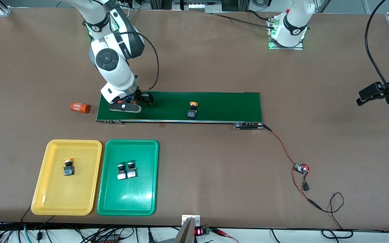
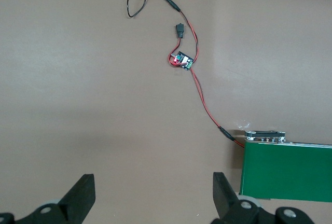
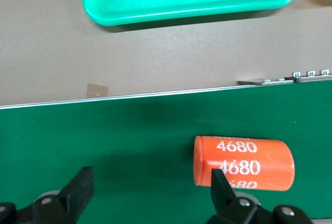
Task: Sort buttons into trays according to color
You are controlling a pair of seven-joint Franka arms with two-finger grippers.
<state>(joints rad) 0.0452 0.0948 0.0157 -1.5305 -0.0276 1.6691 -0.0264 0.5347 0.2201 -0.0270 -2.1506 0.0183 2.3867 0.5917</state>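
Broadly, take the conveyor belt (image 1: pixel 214 106) as your landmark: a long, flat, matte dark-green strip with a thin metal edge, lying on the brown, smooth tabletop (image 1: pixel 214 168).

Nearer the front camera than the belt, toward the right arm's end, two shallow plastic trays sit side by side, just apart. Both are glossy, rigid and round-cornered. The yellow tray (image 1: pixel 46 199) holds one yellow-capped button (image 1: pixel 68 167). The green tray (image 1: pixel 110 202) holds two green-capped buttons (image 1: pixel 126 170), touching each other.

Right gripper (image 1: pixel 134 101): low over the belt's end nearest the right arm, fingers spread wide, holding nothing. Its wrist view shows an orange cylinder (image 3: pixel 244 163) with white print lying on the belt just under one finger; not yours to sort. A second orange cylinder (image 1: pixel 80 107) lies on the table just off that same belt end.

Left gripper (image 1: pixel 371 94): waiting over bare table past the belt's other end, fingers wide apart, empty.

Remaining work: one yellow-capped button on belt (image 1: pixel 192 110), about mid-length, cap pointing away from the front camera.

Handling, as a judgement: small, light, hard plastic, not fragile. The mushroom cap is rounded and likely slippery, so you should pinch the dark blocky body across its flat sides. Expect it to tip easily; close squarely.

Smallest: a little circuit board (image 1: pixel 301 168) on red-black wire, nearer the camera than the belt.
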